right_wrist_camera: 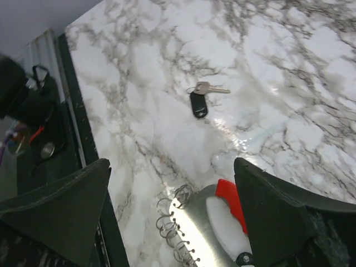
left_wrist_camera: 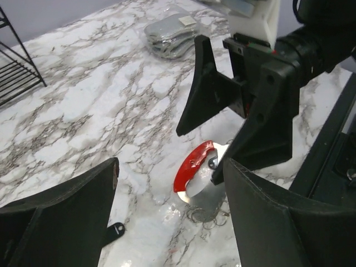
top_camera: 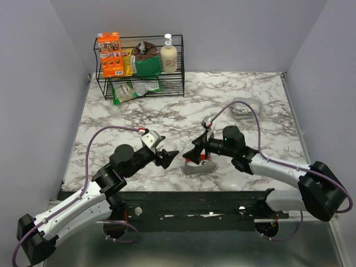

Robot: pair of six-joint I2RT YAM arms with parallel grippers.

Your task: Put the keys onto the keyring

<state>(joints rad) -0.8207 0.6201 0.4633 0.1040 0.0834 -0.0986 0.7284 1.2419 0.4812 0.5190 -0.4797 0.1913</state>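
The flat red-and-gray D-shaped keyring (right_wrist_camera: 192, 222) lies between the wide-spread fingers (right_wrist_camera: 278, 211) of the right gripper (right_wrist_camera: 172, 194). The left gripper (left_wrist_camera: 169, 214) gapes empty near the small black-tagged silver key (right_wrist_camera: 198, 104).

Tally as I make it: keyring (top_camera: 198, 167), one; key (right_wrist_camera: 201, 100), one; gray pouch (top_camera: 245, 108), one. Wire rack (top_camera: 169, 84), one; orange box (top_camera: 110, 54), one; pump bottle (top_camera: 168, 55), one. My own pincers, two: left pincer (top_camera: 171, 158), right pincer (top_camera: 194, 157).

we see bright, even light from overhead. glare whitens the marble table (right_wrist_camera: 245, 142) just beyond the keyring (right_wrist_camera: 194, 222), whose gray face shines too. shadows beside it are faint and soft; the close foreground either side of it blurs.
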